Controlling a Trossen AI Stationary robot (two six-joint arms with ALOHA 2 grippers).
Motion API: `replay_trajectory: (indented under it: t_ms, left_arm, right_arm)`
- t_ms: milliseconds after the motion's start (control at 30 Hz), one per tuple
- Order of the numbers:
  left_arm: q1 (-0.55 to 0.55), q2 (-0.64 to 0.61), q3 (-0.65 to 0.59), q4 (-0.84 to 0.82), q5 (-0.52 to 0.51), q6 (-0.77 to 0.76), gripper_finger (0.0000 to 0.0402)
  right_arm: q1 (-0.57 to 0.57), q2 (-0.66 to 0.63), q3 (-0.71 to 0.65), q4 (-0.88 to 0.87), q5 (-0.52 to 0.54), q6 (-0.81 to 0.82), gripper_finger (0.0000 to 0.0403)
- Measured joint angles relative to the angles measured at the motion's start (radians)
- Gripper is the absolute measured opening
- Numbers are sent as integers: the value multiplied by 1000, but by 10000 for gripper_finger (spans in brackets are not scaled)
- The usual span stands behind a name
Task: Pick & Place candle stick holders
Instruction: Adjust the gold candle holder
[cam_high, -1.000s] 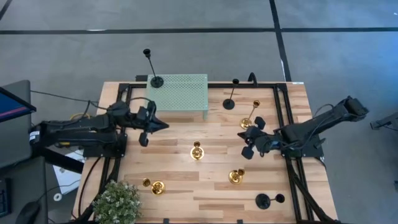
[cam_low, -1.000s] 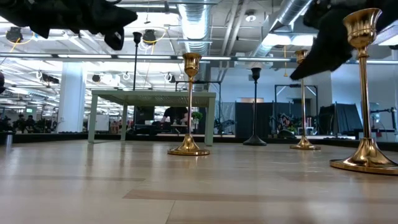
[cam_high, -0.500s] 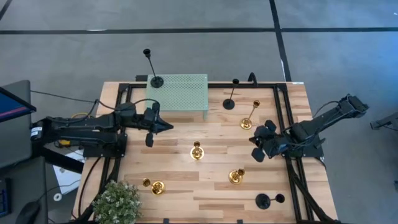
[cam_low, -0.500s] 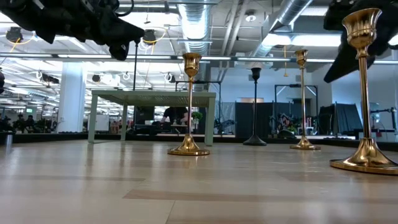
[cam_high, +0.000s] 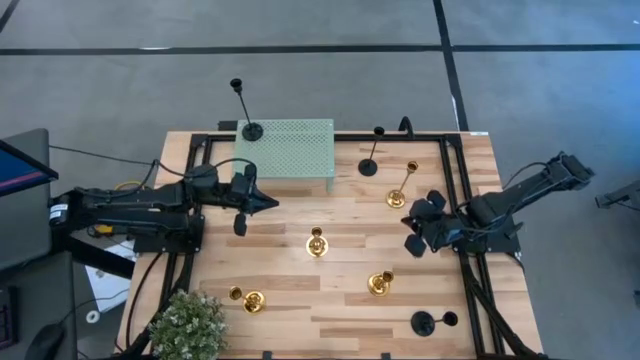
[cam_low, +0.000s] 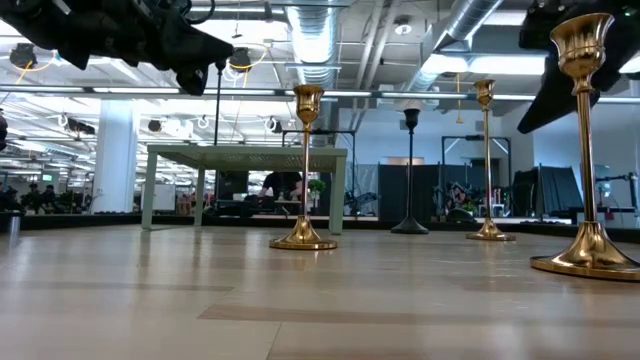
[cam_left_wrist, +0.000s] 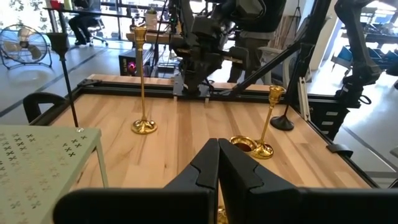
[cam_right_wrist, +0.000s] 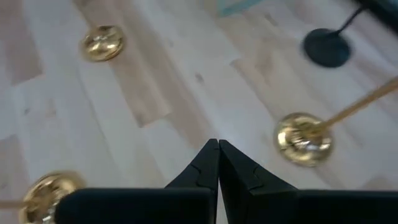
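Gold candle stick holders (cam_high: 317, 243) stand between both closed jaws.

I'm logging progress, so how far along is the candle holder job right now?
Done: one black holder stands on the green perforated stand. In hand: nothing; the left gripper and right gripper are both shut and empty. Left: six holders on the table, like the gold one mid-table.
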Motion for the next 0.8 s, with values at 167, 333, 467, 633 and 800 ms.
replay_trajectory:
  t_ms: [167, 333, 467, 633, 800]
  left_arm:
    - [0, 0, 0, 3, 0, 0, 5]
    - [0, 0, 0, 3, 0, 0, 5]
    - [0, 0, 0, 3, 0, 0, 5]
    - [0, 0, 0, 3, 0, 0, 5]
    - [0, 0, 0, 3, 0, 0, 5]
  right_arm:
    - [-39, -9, 79, -16, 11, -12, 0]
    - [-66, -6, 146, -15, 9, -91, 0]
    - [-74, -6, 147, -56, 7, -102, 0]
    - [-75, -5, 109, -147, 66, 21, 0]
    - [-83, -5, 44, -61, 74, 48, 0]
